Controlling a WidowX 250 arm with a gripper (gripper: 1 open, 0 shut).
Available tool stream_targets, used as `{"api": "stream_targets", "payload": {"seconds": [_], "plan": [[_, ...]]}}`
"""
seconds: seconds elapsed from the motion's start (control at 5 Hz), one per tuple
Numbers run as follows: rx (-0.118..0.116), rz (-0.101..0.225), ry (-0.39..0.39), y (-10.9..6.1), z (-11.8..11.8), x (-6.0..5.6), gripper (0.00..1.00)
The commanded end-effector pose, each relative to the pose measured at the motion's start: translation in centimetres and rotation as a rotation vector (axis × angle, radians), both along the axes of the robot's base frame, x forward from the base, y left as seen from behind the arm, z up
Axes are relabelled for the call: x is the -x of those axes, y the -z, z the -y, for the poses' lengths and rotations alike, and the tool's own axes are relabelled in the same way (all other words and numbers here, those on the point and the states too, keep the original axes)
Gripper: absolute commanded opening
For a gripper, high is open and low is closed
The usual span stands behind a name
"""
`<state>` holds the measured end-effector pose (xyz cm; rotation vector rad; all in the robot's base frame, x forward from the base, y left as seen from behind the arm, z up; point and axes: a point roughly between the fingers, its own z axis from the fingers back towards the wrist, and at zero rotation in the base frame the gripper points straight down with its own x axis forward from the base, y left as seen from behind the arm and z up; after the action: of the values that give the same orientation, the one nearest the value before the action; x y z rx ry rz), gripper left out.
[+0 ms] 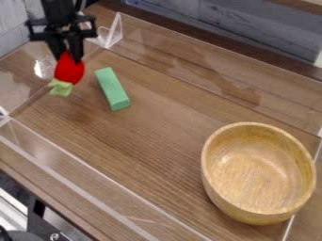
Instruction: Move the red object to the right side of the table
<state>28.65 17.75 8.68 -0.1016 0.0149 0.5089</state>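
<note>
Rightward across the table (pixel 176 122), the green block (pixel 112 88) sits close by, wooden bowl (pixel 259 172) seemingly farther off.

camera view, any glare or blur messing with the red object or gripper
Camera view: pale glare streaks the table along its far edge and the clear acrylic walls; the gripper and the red object it holds look soft, slightly smeared; the green block and wooden bowl are sharper; a faint shadow lies under the red object.
</note>
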Motion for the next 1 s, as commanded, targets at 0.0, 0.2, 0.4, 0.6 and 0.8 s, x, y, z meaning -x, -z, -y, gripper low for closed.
{"api": "stream_targets", "payload": {"seconds": [0.0, 0.2, 0.4, 0.6, 0.8], "plan": [[-0.025, 0.081, 0.025, -4.0, 2.1, -1.7, 0.00], [-0.007, 0.084, 0.079, -4.8, 4.9, -2.7, 0.00], [0.006, 0.087, 0.133, -5.3, 7.6, -3.7, 0.00], [0.020, 0.092, 0.173, -6.1, 9.4, -4.3, 0.00], [0.036, 0.092, 0.228, -6.8, 11.5, -4.8, 0.00]]}}
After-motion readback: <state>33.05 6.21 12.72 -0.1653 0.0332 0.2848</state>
